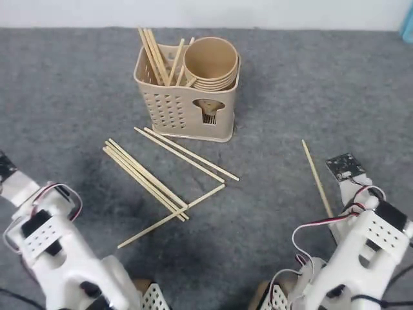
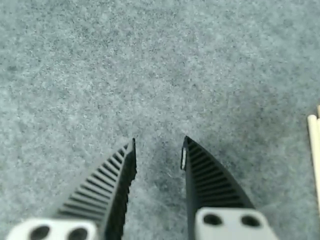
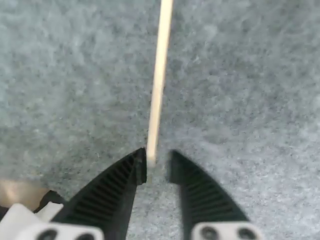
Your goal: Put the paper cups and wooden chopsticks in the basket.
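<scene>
Grey carpet [image 3: 260,75]: chopstick [image 3: 159,75] end just inside right claw [image 3: 157,162].

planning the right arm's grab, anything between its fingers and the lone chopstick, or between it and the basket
Nothing visible. One end of the lone chopstick lies between the open fingers of the right gripper, and only bare carpet separates it from the basket.

We hold our left arm [image 1: 48,248] folded low, left hand [image 2: 159,142] pointing down at the worktop [image 2: 150,60], jaws partly open. Our right arm [image 1: 364,248] is folded likewise, right hand [image 3: 157,156] close over the worktop, jaws narrowly parted.
</scene>
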`<state>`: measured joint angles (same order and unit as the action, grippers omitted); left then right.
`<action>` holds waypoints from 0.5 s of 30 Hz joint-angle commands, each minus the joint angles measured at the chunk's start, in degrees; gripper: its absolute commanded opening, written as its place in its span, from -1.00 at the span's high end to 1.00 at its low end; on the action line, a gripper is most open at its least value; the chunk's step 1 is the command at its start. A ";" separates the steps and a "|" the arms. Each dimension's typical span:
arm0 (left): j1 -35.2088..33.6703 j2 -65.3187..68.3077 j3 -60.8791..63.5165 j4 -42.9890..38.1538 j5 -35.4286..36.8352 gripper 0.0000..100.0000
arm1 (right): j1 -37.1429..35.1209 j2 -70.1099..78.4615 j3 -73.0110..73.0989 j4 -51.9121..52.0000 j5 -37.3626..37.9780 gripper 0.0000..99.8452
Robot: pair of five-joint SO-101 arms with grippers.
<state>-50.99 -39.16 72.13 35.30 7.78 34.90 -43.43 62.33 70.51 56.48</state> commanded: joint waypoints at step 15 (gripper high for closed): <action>0.44 -1.23 -0.13 -1.58 -0.79 0.73 | -25.71 1.27 -19.78 -1.36 -24.09 0.91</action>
<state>-50.99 -39.16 72.13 35.30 7.78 16.35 -42.64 48.00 69.89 36.00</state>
